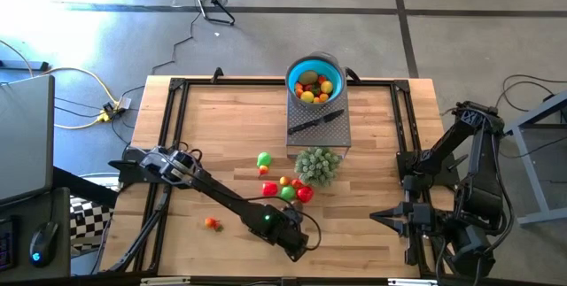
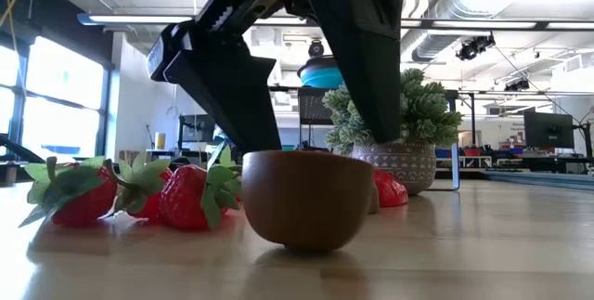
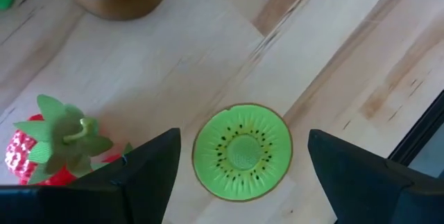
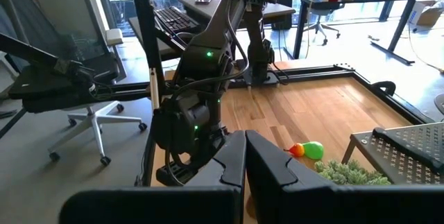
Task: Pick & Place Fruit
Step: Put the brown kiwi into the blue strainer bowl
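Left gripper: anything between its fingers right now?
Yes. The left wrist view shows a kiwi half, cut face up, flat on the table between the open left gripper fingers, neither touching it. A strawberry sits outside one finger.

Honestly can't read any text, labels, brand names or numbers anywhere here, not on the table, the arms, or the stuff in the room behind.

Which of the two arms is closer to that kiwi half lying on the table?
The left. Its open gripper hangs right over the kiwi half, fingers on either side. The right gripper, shut, waits off at the table's right edge, far from it.
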Controlling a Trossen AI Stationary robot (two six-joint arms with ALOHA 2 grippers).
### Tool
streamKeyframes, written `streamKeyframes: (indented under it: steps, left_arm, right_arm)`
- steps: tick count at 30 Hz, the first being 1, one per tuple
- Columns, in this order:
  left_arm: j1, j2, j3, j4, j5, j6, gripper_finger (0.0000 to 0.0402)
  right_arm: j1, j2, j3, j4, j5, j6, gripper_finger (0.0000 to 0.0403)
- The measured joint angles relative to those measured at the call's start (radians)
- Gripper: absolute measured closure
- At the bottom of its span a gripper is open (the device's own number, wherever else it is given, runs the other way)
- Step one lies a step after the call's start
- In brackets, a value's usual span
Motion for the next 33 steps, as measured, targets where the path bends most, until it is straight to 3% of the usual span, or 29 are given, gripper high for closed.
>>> streamKeyframes:
  steps: [10, 33]
  left_arm:
    - [-0.007, 0.035, 0.0, 0.013, 0.069, -0.019, 0.0094]
    - [-0.007, 0.047, 0.0, -0.001, 0.062, -0.02, 0.0094]
  right_arm:
    - [0.0, 0.0, 0.0, 0.0, 0.0, 0.0, 0.0398]
    - [0.0, 0.0, 0.0, -0.001, 0.021, 0.0, 0.0398]
